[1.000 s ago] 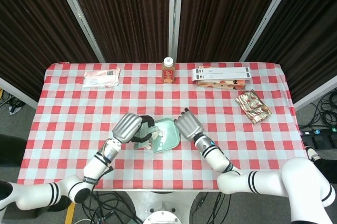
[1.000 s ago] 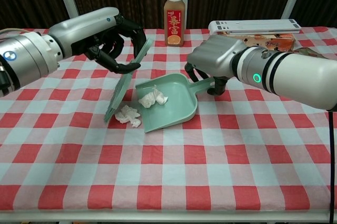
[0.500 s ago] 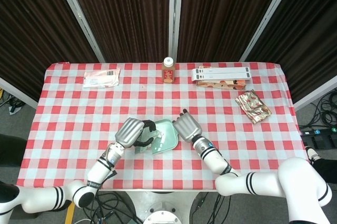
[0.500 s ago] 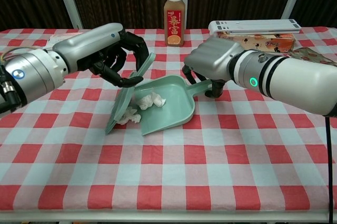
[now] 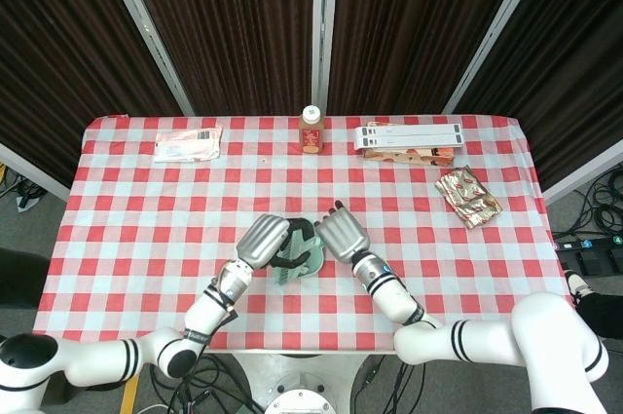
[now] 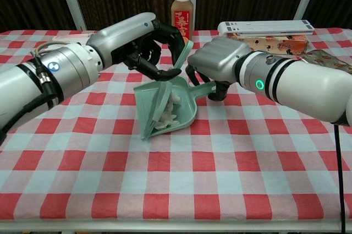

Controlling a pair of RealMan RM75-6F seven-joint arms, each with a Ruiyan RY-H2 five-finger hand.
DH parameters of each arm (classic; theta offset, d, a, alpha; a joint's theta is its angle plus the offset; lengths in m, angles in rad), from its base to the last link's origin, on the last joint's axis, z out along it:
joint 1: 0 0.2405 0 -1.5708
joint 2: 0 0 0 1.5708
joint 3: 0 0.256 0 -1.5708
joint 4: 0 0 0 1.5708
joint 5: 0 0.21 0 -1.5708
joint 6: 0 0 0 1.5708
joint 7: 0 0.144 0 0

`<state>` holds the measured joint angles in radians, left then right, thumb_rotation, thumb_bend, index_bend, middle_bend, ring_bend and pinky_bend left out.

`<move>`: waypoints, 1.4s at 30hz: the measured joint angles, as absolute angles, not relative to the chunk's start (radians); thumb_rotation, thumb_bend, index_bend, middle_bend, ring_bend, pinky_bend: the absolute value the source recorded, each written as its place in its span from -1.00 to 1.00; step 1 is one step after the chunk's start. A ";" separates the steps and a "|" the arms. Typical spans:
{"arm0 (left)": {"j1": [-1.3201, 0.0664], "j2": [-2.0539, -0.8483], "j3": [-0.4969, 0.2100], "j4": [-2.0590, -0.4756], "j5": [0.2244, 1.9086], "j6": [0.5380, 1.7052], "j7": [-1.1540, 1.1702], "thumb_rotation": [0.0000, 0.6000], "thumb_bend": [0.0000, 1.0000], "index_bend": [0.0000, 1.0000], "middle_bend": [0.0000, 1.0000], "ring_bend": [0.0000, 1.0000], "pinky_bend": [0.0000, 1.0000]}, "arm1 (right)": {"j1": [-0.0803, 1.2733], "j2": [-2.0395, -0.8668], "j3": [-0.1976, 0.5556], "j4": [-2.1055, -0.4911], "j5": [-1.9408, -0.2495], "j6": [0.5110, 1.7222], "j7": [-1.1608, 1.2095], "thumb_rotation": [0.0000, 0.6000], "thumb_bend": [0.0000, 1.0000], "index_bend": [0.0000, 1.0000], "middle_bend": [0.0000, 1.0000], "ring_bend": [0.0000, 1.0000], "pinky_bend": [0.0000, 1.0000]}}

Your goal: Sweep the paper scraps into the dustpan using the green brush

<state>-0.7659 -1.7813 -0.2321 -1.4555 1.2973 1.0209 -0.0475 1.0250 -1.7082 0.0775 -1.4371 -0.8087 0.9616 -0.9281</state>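
Note:
My left hand (image 6: 153, 44) grips the green brush (image 6: 156, 105), whose flat head stands tilted across the mouth of the green dustpan (image 6: 187, 114). White paper scraps (image 6: 171, 108) lie inside the pan, pressed between the brush and the pan floor. My right hand (image 6: 219, 64) holds the dustpan's handle (image 6: 204, 92) from above. In the head view the left hand (image 5: 263, 241) and right hand (image 5: 341, 235) sit close together near the middle of the table. Only a sliver of the dustpan (image 5: 303, 257) shows between them there.
An orange juice bottle (image 6: 182, 18) stands at the back middle. A long white box (image 6: 264, 27) lies at the back right, with a shiny snack packet (image 5: 468, 197) in front of it. A white packet (image 5: 187, 144) lies at the back left.
The left hand has swept the brush to the right, pushing the loose scrap off the cloth into the dustpan. The brush head now stands against the pan's mouth.

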 measured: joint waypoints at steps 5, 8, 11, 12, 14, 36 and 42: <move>-0.779 -1.800 -0.239 -1.425 1.310 1.018 -0.061 1.00 -0.04 0.06 0.10 0.46 0.74 | 1.007 -1.702 0.079 -1.440 -0.817 0.965 -0.887 1.00 -0.04 0.46 0.33 -0.25 -0.53; -0.779 -1.794 -0.234 -1.425 1.331 1.030 -0.068 1.00 -0.04 0.06 0.10 0.46 0.74 | 0.995 -1.702 0.077 -1.431 -0.829 0.964 -0.858 1.00 -0.05 0.46 0.33 -0.26 -0.54; -0.773 -1.781 -0.227 -1.435 1.344 1.047 -0.058 1.00 -0.04 0.06 0.10 0.46 0.74 | 0.981 -1.705 0.077 -1.419 -0.846 0.965 -0.820 1.00 -0.05 0.46 0.32 -0.26 -0.55; -0.771 -1.776 -0.226 -1.441 1.347 1.050 -0.057 1.00 -0.03 0.06 0.10 0.46 0.74 | 0.975 -1.707 0.077 -1.413 -0.854 0.966 -0.807 1.00 -0.05 0.46 0.32 -0.26 -0.55; -0.764 -1.763 -0.222 -1.461 1.356 1.060 -0.061 1.00 -0.03 0.06 0.10 0.46 0.74 | 0.963 -1.710 0.078 -1.398 -0.867 0.967 -0.779 1.00 -0.05 0.46 0.32 -0.27 -0.57; -0.665 -1.508 -0.146 -1.453 1.356 1.097 0.130 1.00 -0.03 0.01 0.08 0.43 0.73 | 0.890 -1.651 0.091 -1.434 -0.821 0.966 -0.744 1.00 -0.76 -1.00 -0.57 -0.95 -0.91; -0.666 -1.510 -0.112 -1.432 1.307 1.041 0.272 1.00 -0.17 -0.30 -0.10 0.34 0.69 | 0.857 -1.568 0.091 -1.502 -0.859 1.009 -0.709 1.00 -0.76 -1.00 -0.57 -0.95 -0.91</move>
<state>-0.6663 -1.5098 -0.1122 -1.4320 1.3067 1.0413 0.2724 0.8566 -1.5679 0.0914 -1.5024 -0.8590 1.0093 -0.7089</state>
